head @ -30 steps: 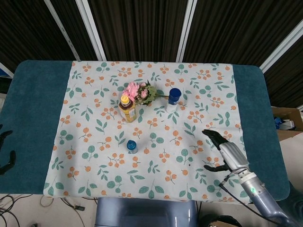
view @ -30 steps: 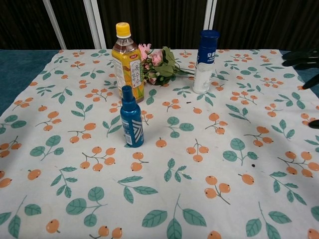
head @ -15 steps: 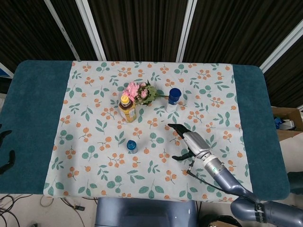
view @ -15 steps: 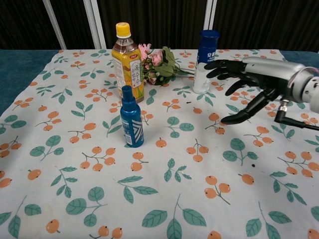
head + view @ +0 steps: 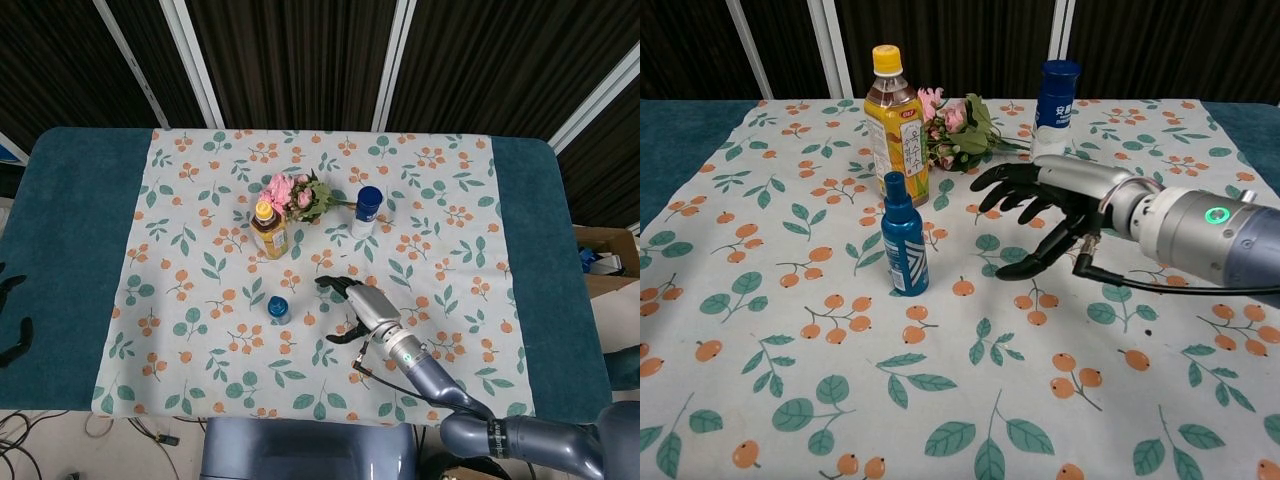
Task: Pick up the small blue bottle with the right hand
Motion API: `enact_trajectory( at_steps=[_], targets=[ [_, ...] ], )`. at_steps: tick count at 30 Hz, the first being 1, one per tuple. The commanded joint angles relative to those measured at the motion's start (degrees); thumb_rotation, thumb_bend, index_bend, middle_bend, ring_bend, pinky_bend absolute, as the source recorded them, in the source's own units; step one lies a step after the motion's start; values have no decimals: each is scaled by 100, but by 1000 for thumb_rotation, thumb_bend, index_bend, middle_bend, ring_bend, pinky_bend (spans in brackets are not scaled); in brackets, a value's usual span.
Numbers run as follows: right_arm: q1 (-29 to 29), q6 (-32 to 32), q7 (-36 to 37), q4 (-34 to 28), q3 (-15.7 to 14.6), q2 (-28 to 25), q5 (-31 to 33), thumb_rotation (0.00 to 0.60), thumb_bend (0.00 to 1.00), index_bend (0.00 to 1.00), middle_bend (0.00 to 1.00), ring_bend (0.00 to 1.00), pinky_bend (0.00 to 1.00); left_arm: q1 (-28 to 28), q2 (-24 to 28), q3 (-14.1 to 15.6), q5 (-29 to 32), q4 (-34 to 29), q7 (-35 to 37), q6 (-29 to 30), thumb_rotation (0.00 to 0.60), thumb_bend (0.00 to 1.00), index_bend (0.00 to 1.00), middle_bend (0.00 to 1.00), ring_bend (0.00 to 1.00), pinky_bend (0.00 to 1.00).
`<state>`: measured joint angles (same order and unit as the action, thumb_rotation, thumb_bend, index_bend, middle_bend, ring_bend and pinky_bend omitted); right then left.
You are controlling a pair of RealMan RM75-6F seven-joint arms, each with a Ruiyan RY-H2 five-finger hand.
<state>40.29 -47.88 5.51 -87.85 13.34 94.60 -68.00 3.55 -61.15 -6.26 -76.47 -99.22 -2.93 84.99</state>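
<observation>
Your right hand (image 5: 1040, 215) hangs over the patterned tablecloth (image 5: 1060, 400) with its fingers spread apart and nothing in them, the thumb low and the rest fanned toward the target, a shape that looks ready to wrap a slim upright body. The small blue bottle (image 5: 903, 235) stands upright just beyond your fingertips, near but clearly not touching, with bare cloth between. From the head view the gap reads the same: small blue bottle (image 5: 278, 308) off the fingertips of your right hand (image 5: 352, 303), your palm facing it.

Watch what's past the bottle: the yellow-capped drink bottle (image 5: 895, 125) stands close behind it, and the pink bouquet (image 5: 955, 128) lies further back beyond your fingers. The white bottle with the blue cap (image 5: 1052, 120) stands behind your wrist. The target is narrow and tall, so I'd judge a sideways nudge could tip it; close around the body, not the cap.

Your left hand (image 5: 10, 330) shows only at the frame's far edge, and I cannot tell how its fingers lie.
</observation>
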Motion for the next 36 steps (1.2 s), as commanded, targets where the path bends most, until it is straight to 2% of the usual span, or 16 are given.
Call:
enact_trajectory(
  at_steps=[1,13,27,32,36],
  targets=[
    [145,5,-137,197,52,297,156,600,263,178,233,185,204,6,2,-2,6,0,1,-11,600,495,180,27,41,0],
    [398,-128,-385,620,227,937,423,600,289,247,296,248,250,41,7,-39,112,-6,-22,-77,600,495,180,27,41,0],
    [772,57,-670,1105,394,1458,727,600,291,265,312,264,250,51,12,-66,167,-16,-15,-84,600,496,180,27,41,0],
    [881,-6,-783,1253,474,1640,778,600,313,316,422,322,320,53,14,-80,195,-21,-2,-86,600,495,180,27,41,0],
    [927,-64,-869,1349,478,1762,788,600,337,342,435,339,399,59,20,-87,217,-20,0,-101,600,495,181,27,41,0]
  ],
)
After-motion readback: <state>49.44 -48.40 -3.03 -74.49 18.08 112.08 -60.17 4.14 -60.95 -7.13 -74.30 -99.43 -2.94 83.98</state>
